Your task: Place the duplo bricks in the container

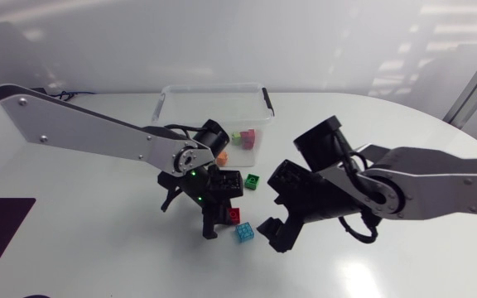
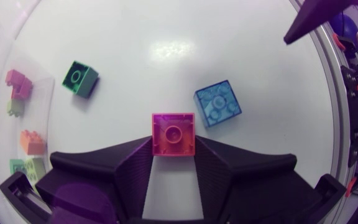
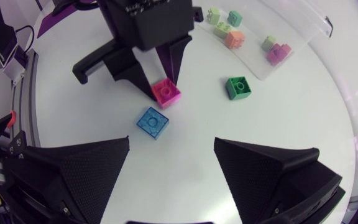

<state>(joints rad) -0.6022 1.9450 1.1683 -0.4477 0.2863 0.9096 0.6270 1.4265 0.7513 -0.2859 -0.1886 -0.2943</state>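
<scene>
My left gripper [image 2: 173, 148] is shut on a red brick [image 2: 173, 134] that rests on the white table; in the head view the brick [image 1: 234, 215] shows at its fingertips. A blue brick [image 2: 218, 103] lies just beside the red one, and a green brick [image 2: 79, 78] lies apart, nearer the container. My right gripper [image 3: 172, 142] hangs open a little above the table, with the blue brick [image 3: 152, 122] just ahead of its fingers and nothing between them. In the head view the right gripper [image 1: 273, 232] is right of the blue brick [image 1: 245, 233].
A clear plastic container [image 1: 214, 86] stands at the back of the table and holds several pink, orange and green bricks [image 1: 248, 138]. My two grippers are close together around the loose bricks. Bare table extends to the left and front.
</scene>
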